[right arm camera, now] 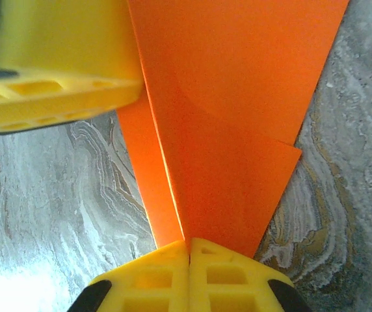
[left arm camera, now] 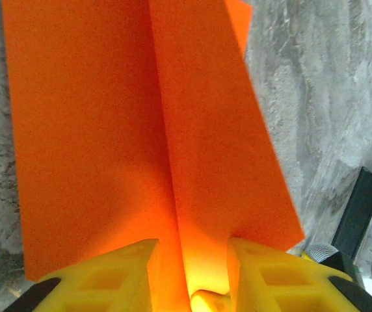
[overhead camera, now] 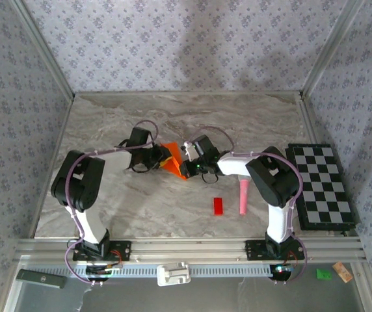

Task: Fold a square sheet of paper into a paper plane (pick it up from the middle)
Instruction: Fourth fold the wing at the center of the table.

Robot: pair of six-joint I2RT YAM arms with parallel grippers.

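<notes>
The orange sheet of paper (overhead camera: 173, 162), folded into layers with a long centre crease, sits mid-table between both grippers. In the left wrist view the paper (left arm camera: 108, 130) fans away from me, and its raised crease runs into the gap of my left gripper (left arm camera: 192, 250), whose yellow fingers (left arm camera: 127, 266) stand apart on either side of it. My right gripper (right arm camera: 189, 242) is shut on the narrow end of the paper (right arm camera: 238, 117), its fingers pressed together. The left gripper's yellow finger (right arm camera: 56, 58) is at the paper's left edge in the right wrist view.
A small red block (overhead camera: 218, 205) and a pink toy microphone (overhead camera: 243, 198) lie on the marble table (overhead camera: 238, 123) in front of the right arm. A checkerboard (overhead camera: 319, 185) lies at the right edge. Patterned walls enclose the table.
</notes>
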